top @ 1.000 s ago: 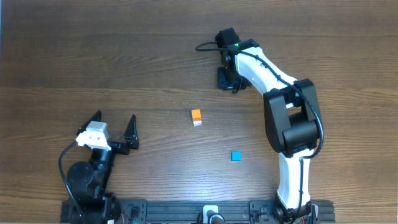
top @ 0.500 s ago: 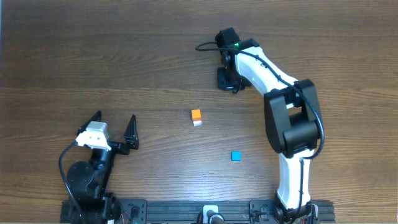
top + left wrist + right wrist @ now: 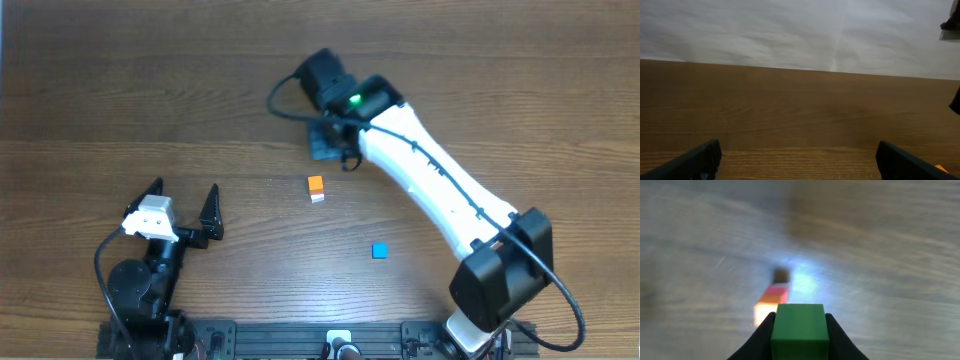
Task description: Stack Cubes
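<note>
An orange cube on a white cube [image 3: 316,189] forms a small stack at the table's middle; the same stack [image 3: 773,300] lies blurred beyond my right fingers. My right gripper [image 3: 325,147] hangs up-table of that stack, shut on a green cube [image 3: 799,329] held between its fingertips. A blue cube [image 3: 379,251] lies alone on the wood, nearer the right arm's base. My left gripper [image 3: 183,202] stands open at the lower left, nothing between its fingers [image 3: 695,161].
Dark wooden table [image 3: 150,90] on all sides. The right arm's white links [image 3: 440,190] cross diagonally above the table right of the stack. A pale wall [image 3: 790,30] rises past the table's far edge.
The right arm has swung left and toward the stack, carrying the green cube; its elbow has stretched out. The left arm and the cubes on the table have not moved.
</note>
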Motion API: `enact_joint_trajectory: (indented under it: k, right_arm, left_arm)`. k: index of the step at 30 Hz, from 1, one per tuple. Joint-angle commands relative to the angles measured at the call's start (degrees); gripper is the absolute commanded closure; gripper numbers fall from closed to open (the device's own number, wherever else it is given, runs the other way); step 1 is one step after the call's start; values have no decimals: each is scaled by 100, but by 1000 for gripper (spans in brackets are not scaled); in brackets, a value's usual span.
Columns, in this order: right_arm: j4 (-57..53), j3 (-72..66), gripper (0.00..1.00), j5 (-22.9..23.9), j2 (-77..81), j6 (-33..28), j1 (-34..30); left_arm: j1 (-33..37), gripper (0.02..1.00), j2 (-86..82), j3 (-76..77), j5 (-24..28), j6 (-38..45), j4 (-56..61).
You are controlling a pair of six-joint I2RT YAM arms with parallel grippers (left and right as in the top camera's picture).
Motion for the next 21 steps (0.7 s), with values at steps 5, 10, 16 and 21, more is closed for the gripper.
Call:
enact_joint_trajectory:
  k: [5, 10, 16, 21]
  right_arm:
    - [-234, 149, 947, 52, 74, 841, 586]
    - [-323, 149, 961, 50, 192, 1110, 673]
    - [-420, 153, 967, -76, 619, 1335, 741]
    - [-472, 153, 989, -234, 874, 1370, 754]
  left_arm:
    - [-20, 18, -46, -28, 55, 83, 4]
    - [-22, 18, -46, -28, 52, 83, 2]
    - [-22, 18, -46, -28, 52, 83, 2]
    - [-22, 18, -46, -28, 52, 83, 4]
